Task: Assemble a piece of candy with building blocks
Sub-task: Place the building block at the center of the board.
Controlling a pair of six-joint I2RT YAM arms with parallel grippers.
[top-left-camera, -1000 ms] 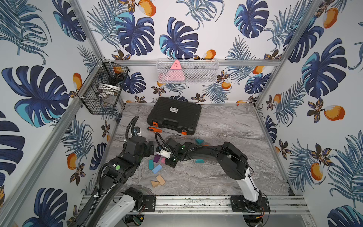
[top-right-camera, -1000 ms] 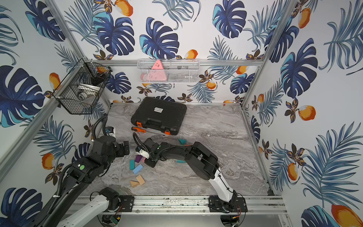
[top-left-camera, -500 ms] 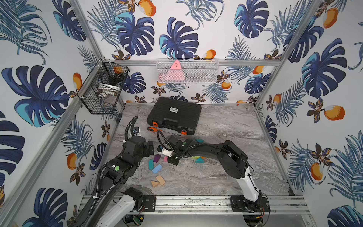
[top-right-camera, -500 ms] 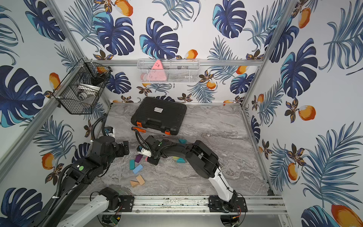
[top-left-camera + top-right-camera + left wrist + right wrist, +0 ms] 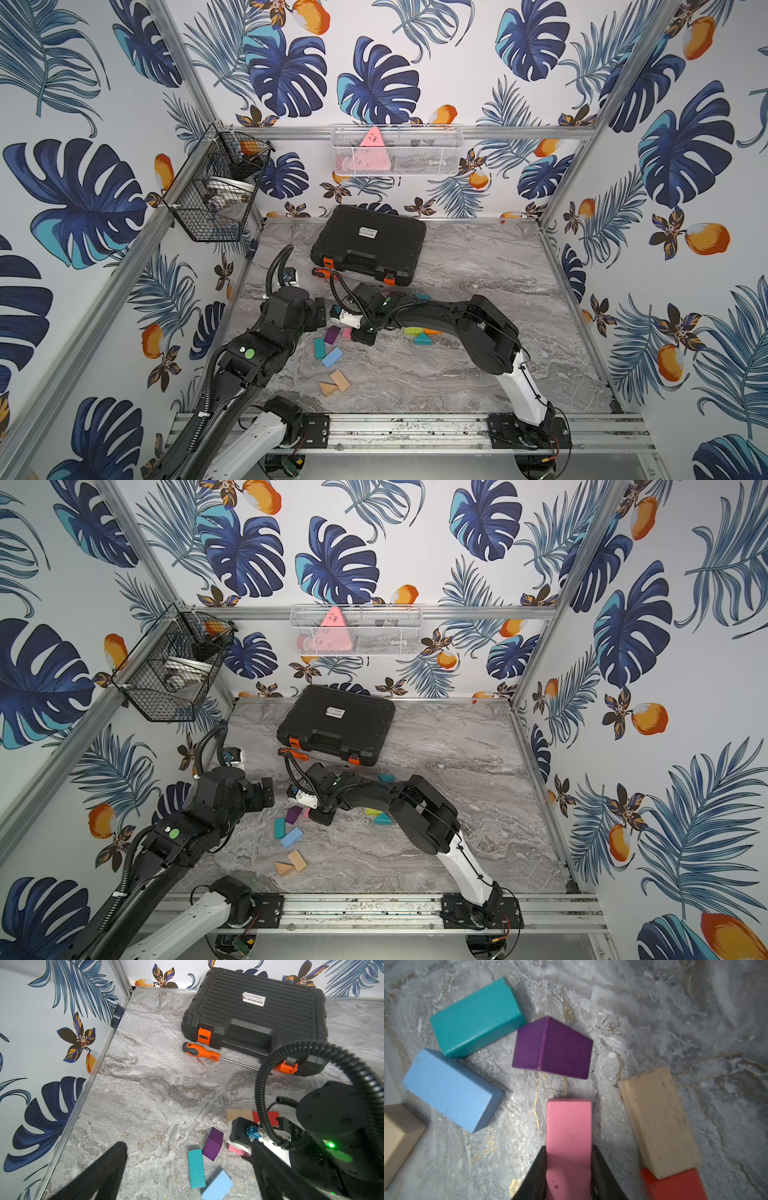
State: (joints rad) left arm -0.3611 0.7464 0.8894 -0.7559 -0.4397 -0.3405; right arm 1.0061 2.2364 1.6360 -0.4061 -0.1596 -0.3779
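Purple block (image 5: 552, 1047) near pink block (image 5: 569, 1122), plain block (image 5: 658, 1122) beside it

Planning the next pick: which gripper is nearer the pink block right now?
Right. The right gripper has its fingers clamped on the pink block. The left gripper hangs open farther off, on the far side of the purple block, touching neither block.

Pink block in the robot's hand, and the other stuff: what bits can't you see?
The pink block: right wrist view, its held end hides inside the right hand.
The red block: same view, cut by the picture's edge; the wood block hides part.
The green block: top view, the right arm covers its far side.
The basket: both top views, things inside too small behind mesh.
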